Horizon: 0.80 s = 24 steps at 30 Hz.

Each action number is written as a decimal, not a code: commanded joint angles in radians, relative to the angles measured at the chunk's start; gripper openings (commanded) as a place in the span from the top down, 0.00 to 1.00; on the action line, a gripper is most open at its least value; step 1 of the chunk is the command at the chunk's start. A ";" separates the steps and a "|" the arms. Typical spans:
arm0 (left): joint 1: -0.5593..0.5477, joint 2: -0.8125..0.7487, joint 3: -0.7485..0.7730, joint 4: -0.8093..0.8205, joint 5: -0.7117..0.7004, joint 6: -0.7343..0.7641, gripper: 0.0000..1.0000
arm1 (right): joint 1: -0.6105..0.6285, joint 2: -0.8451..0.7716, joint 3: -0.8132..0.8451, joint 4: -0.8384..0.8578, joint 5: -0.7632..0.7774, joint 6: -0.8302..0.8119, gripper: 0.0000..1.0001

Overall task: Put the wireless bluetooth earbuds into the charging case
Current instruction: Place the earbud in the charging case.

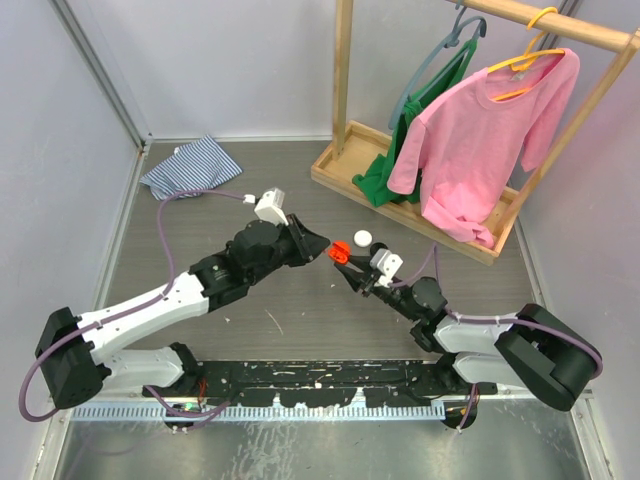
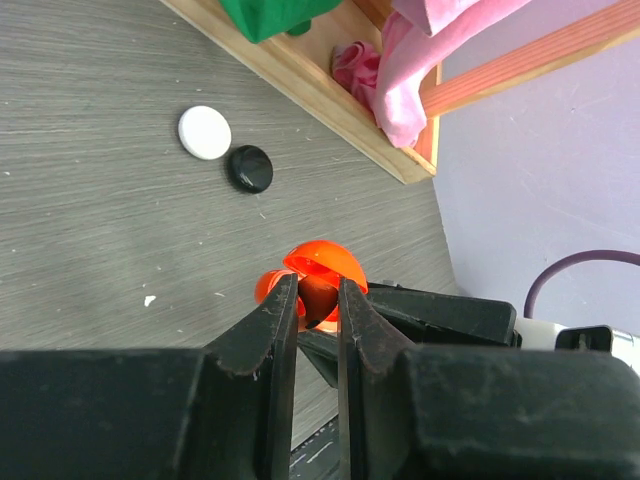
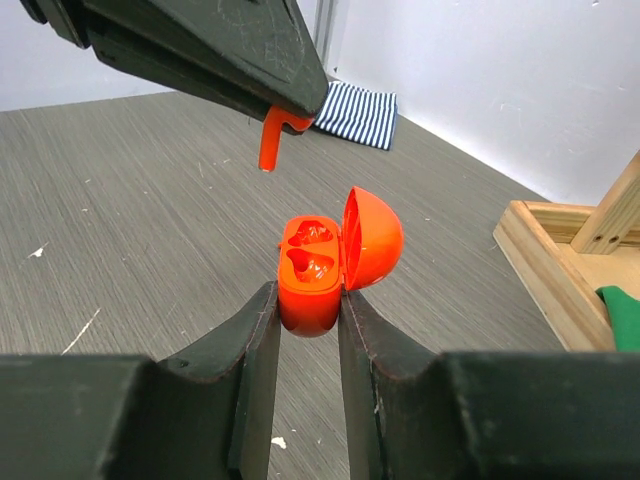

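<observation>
Right gripper (image 3: 308,296) clamped on case (image 3: 312,275), lid (image 3: 375,235) open, held above table (image 1: 300,322) centre. Left gripper (image 2: 312,290) pinched earbud (image 3: 271,140), stem down, just above case, apart. Risk: stem missing socket, catching rim, bud slipping from pinch onto table.

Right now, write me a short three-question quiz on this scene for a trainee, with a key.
1. True or false: the lid of the orange charging case, held in the right arm's jaws, is shut.
2. Pick one: what do the left arm's jaws hold? A) a round puck B) an orange earbud C) a striped cloth
3. Fill in: on the grey surface beside the white puck lies a ____ puck.

Key
1. False: the lid stands open and both seats show empty.
2. B: it hangs from the jaw tips above the case.
3. Black: the black puck.
</observation>
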 commanded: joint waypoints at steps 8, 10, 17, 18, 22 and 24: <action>-0.041 0.032 -0.029 0.202 -0.051 -0.061 0.99 | 0.012 -0.032 -0.009 0.099 0.036 -0.031 0.99; -0.045 0.040 -0.034 0.214 -0.055 -0.067 0.99 | 0.014 -0.034 -0.009 0.100 0.039 -0.032 0.99; -0.060 0.054 -0.050 0.229 -0.089 -0.083 0.99 | 0.015 -0.037 -0.020 0.123 0.061 -0.029 0.99; -0.063 0.052 -0.053 0.231 -0.100 -0.082 0.99 | 0.016 -0.039 -0.021 0.123 0.061 -0.029 0.99; -0.071 0.049 -0.071 0.245 -0.127 -0.087 0.99 | 0.016 -0.039 -0.020 0.124 0.064 -0.027 0.99; -0.073 0.055 -0.079 0.262 -0.128 -0.097 0.99 | 0.016 -0.040 -0.021 0.125 0.063 -0.027 0.99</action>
